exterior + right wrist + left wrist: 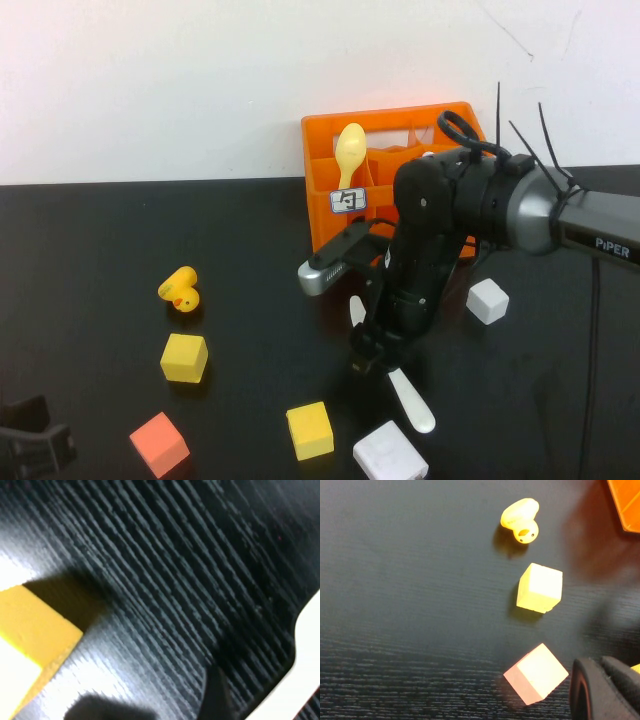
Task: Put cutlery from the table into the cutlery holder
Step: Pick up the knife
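Now — right pincer (366,362) spread over cream-white knife (411,400) | left pincer (30,440) clenched — parked

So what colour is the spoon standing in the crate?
Pale yellow; the spoon stands in the orange crate, clearest in the high view.

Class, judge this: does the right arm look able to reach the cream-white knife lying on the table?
Probably yes. The right gripper, open, hangs directly over the cream-white knife, nothing between them. The left gripper sits parked, shut, at the table's near left.
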Controlling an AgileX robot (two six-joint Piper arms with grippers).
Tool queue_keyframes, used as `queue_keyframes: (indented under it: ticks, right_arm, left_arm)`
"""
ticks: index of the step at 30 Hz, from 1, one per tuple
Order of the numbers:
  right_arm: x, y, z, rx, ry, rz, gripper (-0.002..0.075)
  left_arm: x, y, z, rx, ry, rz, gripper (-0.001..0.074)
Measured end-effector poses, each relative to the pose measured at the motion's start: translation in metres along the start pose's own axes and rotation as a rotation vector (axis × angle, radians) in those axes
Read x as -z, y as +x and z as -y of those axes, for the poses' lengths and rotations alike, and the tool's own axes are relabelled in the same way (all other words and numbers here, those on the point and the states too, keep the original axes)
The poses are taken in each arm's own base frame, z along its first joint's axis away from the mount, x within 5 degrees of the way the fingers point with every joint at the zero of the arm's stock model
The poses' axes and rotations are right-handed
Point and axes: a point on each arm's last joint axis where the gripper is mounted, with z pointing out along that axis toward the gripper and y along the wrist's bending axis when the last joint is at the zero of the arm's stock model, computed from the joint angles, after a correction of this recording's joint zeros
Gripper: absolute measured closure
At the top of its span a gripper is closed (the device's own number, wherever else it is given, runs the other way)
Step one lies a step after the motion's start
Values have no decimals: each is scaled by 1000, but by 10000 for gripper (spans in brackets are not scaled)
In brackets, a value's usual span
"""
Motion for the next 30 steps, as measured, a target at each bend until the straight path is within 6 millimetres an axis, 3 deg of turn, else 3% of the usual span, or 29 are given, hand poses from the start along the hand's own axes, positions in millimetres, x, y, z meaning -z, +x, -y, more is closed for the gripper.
queue_keyframes:
  ticks: [8,15,30]
  right_arm:
    - [-8,-2,-3,-53,39,-30,289]
    - [-16,-5,-15,2,127,-74,289]
    - [-16,-6,-17,-14,117,-64,305]
  left_arm:
    - [0,0,0,8,4,-5,736]
    - [0,0,0,8,4,-5,736]
    - [0,0,0,8,4,-5,736]
